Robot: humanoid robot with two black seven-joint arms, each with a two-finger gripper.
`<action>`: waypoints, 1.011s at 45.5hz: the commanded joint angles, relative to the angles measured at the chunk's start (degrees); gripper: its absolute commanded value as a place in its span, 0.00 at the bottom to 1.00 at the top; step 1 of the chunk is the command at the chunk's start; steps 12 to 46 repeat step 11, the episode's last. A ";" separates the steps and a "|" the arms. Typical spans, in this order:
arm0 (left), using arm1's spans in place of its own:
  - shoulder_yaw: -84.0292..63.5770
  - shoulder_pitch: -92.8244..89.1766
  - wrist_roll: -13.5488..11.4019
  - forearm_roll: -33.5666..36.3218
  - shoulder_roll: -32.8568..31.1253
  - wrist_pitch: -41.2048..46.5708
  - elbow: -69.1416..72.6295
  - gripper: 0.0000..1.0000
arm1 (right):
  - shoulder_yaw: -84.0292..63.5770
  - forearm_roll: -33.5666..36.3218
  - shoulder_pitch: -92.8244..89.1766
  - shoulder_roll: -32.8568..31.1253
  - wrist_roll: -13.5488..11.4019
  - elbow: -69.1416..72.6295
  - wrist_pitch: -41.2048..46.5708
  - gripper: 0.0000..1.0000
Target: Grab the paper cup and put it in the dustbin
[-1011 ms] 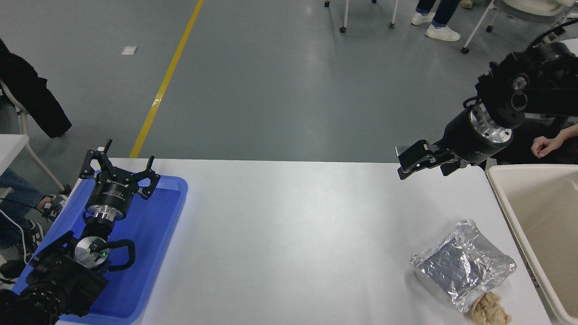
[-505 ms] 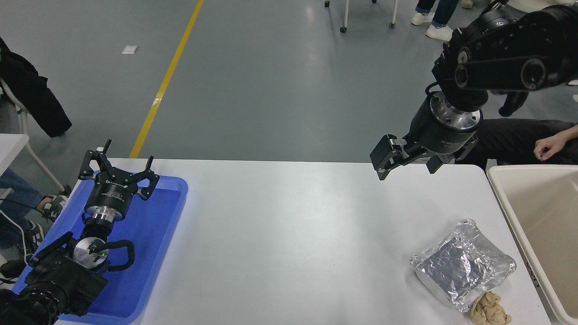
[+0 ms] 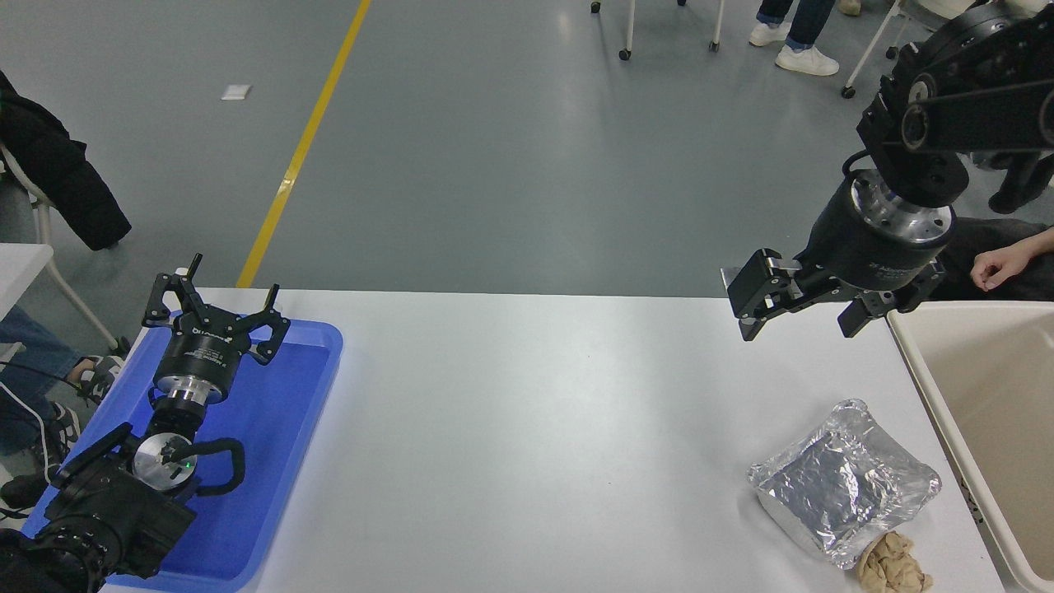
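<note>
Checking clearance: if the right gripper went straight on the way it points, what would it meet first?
The right gripper points down and left toward the table's far edge, so probably the bare white table first; nothing else shows in that line, though its height is unclear.

I see foil bag point(image 3: 843, 481) near table point(image 3: 527, 428) right end | beige crumpled wad point(image 3: 891, 565) touching bag's near corner | blue tray point(image 3: 272, 436) far across from bag, table's left end

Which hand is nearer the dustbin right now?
Right. The right hand hangs open over the table's far edge, just left of the dustbin. The left hand is parked over the blue tray at the opposite end.
</note>
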 commanded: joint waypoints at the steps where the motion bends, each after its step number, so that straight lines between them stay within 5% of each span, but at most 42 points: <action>1: 0.00 0.00 0.00 0.00 0.00 0.00 0.00 1.00 | 0.17 -0.25 2.01 -2.21 0.10 1.75 0.20 1.00; 46: 0.00 0.00 0.00 0.00 0.00 0.00 0.00 1.00 | 0.70 -0.43 2.01 -2.83 0.19 1.75 0.20 1.00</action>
